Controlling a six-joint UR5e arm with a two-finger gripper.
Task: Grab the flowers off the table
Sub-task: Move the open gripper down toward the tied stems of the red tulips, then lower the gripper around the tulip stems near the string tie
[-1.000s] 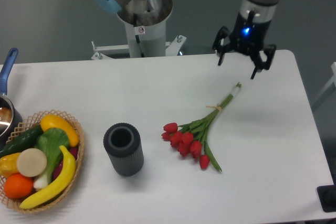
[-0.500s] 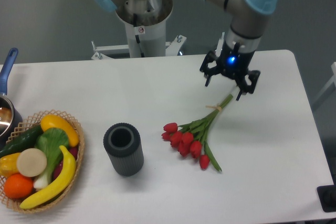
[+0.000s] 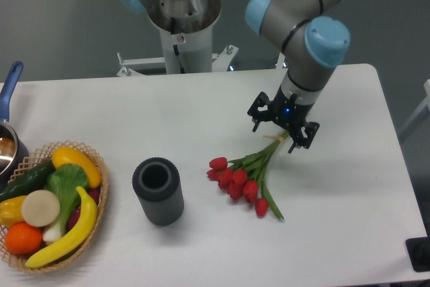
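White tabletop (image 3: 134,109) carries the flowers (image 3: 246,175), lying flat right of centre, untouched. Gripper (image 3: 283,128) hovers over the stem end by the pale band, jaws spread wide, empty. Best to drop straight down astride the stems near the band, then close. Red tulip heads point lower left, green stems run up right.

White surface (image 3: 201,105), rounded corners. Lying on it: red tulip bunch (image 3: 245,176) right of centre, blooms toward the front left; dark ribbed cylinder (image 3: 158,191) upright, left of the bunch; wicker basket of produce (image 3: 50,203) at the left edge; pot (image 3: 8,140) partly visible behind the basket.
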